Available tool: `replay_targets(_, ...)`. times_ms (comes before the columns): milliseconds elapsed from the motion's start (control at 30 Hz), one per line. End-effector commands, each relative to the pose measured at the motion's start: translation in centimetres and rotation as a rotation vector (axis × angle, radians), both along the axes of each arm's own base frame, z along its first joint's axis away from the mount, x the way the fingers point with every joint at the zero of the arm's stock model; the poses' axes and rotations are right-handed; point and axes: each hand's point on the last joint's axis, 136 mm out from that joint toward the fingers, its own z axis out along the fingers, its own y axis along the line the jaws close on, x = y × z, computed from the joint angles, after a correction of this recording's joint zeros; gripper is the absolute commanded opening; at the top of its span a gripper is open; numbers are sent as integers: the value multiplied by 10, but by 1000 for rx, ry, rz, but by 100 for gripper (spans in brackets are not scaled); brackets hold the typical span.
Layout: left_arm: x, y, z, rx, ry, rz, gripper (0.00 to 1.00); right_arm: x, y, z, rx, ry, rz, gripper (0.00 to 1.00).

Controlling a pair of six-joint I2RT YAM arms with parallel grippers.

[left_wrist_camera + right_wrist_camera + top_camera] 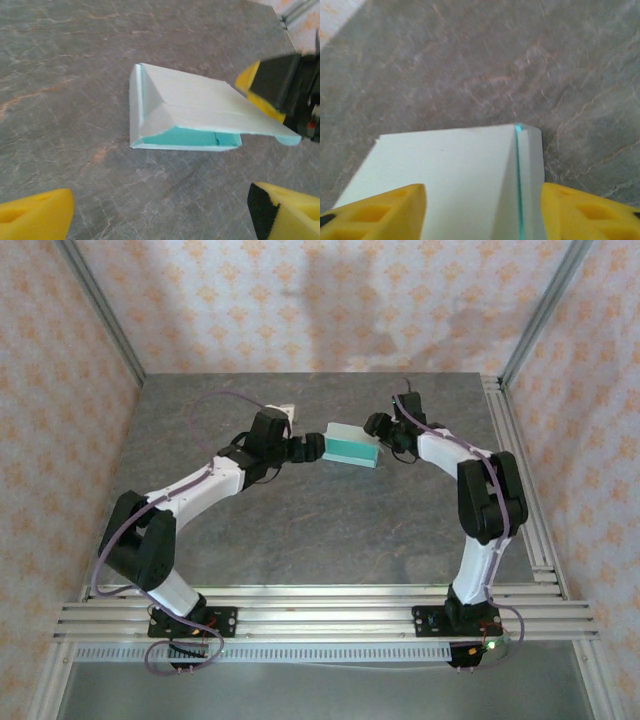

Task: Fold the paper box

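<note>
Lying on the far half of the table [330, 530], about midway between its left and right edges, is one paper box [352, 447], partly folded. Its long axis runs roughly left to right, the right end tipped slightly toward the near edge. The pale mint top faces up, and the darker teal side faces the near edge. From the left wrist view, one broad panel slopes over the body like a lid, with the teal inside showing beneath it and a rounded tab at its far corner.

Two grippers flank the box, one at each short end. The left gripper [314, 447] sits just beside the left end. Its two yellow fingers [35, 215] are spread wide and the box lies ahead of them, apart from both. The right gripper [384, 435] is at the right end. Its two fingers [585, 210] are also held apart, over the pale card, with a fold line running between them. Whether they touch the card cannot be told.
</note>
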Motion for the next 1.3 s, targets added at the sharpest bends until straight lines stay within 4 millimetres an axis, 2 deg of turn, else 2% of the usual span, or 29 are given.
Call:
replay_targets(0, 17, 24, 9, -67, -27, 127, 92, -10, 2, -14, -39, 75, 82, 53)
replay_targets(67, 24, 35, 2, -114, -3, 189, 99, -8, 3, -18, -60, 63, 113, 48)
replay_targets(233, 31, 50, -9, -113, 17, 252, 100, -3, 11, -26, -93, 40, 242, 40)
replay_targets(400, 38, 47, -30, -69, 118, 224, 100, -3, 30, -35, -68, 73, 409, 39)
replay_targets(533, 40, 41, -52, -45, 214, 207, 98, 2, 35, -32, -49, 78, 424, 39)
replay_targets(633, 44, 26, -61, -108, 257, 168, 90, 5, 37, -27, -20, 60, 402, 38)
replay_targets(733, 48, 1, -73, -177, 321, 76, 84, 3, 41, -26, 10, 62, 401, 39)
replay_targets(833, 49, -13, -87, -189, 374, 43, 75, 0, 40, -28, 14, 70, 399, 39)
replay_targets(933, 48, -15, -99, -173, 417, 39, 64, -4, 39, -30, 10, 73, 399, 40)
replay_targets(1133, 42, -8, -122, -138, 463, 69, 34, -5, 36, -27, -4, 66, 390, 40)
replay_targets(1200, 40, -7, -126, -136, 472, 73, 29, -5, 36, -25, -3, 64, 390, 40)
replay_targets(1267, 38, -7, -129, -136, 478, 73, 29, -5, 35, -22, -2, 57, 389, 40)
